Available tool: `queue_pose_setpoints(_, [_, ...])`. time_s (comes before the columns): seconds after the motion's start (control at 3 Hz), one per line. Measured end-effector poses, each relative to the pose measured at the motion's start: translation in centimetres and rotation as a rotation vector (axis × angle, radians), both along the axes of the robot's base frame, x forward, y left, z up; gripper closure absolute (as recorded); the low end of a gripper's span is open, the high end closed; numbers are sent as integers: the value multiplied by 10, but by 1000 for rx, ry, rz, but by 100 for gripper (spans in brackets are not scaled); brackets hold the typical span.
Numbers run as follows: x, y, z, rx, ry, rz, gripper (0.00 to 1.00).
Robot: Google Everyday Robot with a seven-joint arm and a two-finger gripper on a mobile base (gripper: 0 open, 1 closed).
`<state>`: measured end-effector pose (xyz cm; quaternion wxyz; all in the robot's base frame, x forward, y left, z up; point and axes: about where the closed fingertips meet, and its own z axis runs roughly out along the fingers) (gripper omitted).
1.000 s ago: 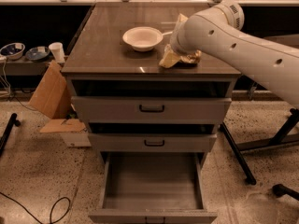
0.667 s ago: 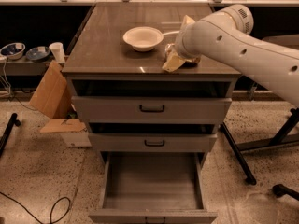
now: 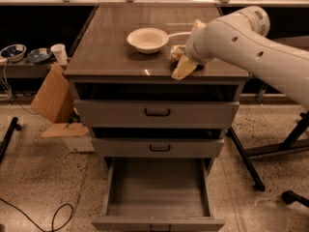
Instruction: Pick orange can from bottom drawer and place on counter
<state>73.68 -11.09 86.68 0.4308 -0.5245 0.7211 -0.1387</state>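
Note:
The orange can (image 3: 176,52) shows as a small shiny shape on the counter (image 3: 111,47), right of the white bowl (image 3: 147,39) and near the front right edge. My gripper (image 3: 182,62) is at the can, and its cream-coloured end reaches over the counter's front edge. The white arm (image 3: 241,42) comes in from the right and hides part of the can. The can rests on the counter and is not held. The bottom drawer (image 3: 158,186) is pulled out and holds nothing I can see.
The two upper grey drawers (image 3: 157,112) stand slightly ajar. A cardboard piece (image 3: 50,96) leans left of the cabinet. A low shelf at left holds bowls and a white cup (image 3: 59,53). Dark stand legs (image 3: 246,161) cross the floor at right. A cable (image 3: 48,216) lies at lower left.
The arm has shifted a little to the right, and the gripper has moved slightly toward the counter's front edge. The bowl and drawers have not moved.

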Motion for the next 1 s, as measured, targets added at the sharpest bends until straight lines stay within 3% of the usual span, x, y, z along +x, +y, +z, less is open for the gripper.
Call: queue_pose_setpoints(1.0, [-7, -12, 9, 16, 39, -4, 0])
